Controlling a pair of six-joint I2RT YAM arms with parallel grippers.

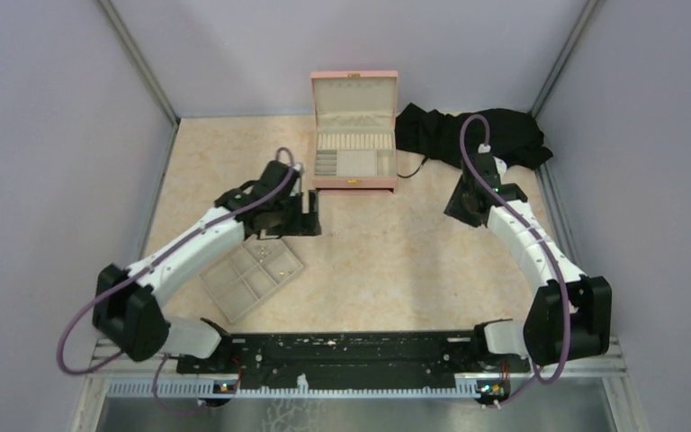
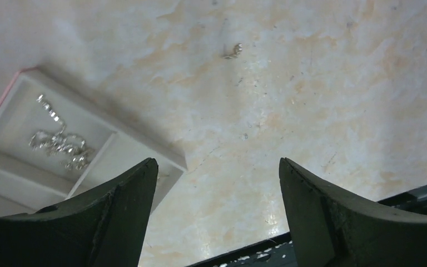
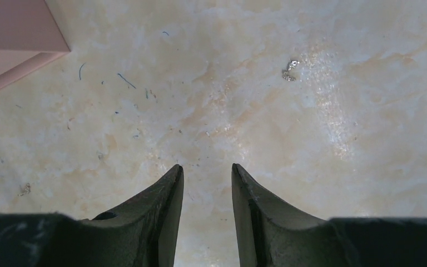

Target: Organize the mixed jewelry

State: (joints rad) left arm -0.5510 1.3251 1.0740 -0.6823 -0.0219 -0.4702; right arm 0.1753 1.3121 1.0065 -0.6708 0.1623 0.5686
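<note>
My left tool [image 2: 217, 166] is wide open and holds nothing; its fingers are matte black wedges. Left of the left finger, mixed jewelry [image 2: 58, 142], bright silver links, lies in one compartment of the beige tray [image 2: 123, 129]. Ahead of this tool, one pale metallic piece [image 2: 232, 51] lies loose on the desk [image 2: 322, 100], glossy cream-and-tan marbling. My right tool [image 3: 207, 169] is open by a narrow gap, empty. Ahead and right of it lies another shiny piece [image 3: 289, 69]; ahead and left, the smooth pink box [image 3: 16, 39]. Plain grey walls [image 1: 45, 135] enclose the desk.
</note>
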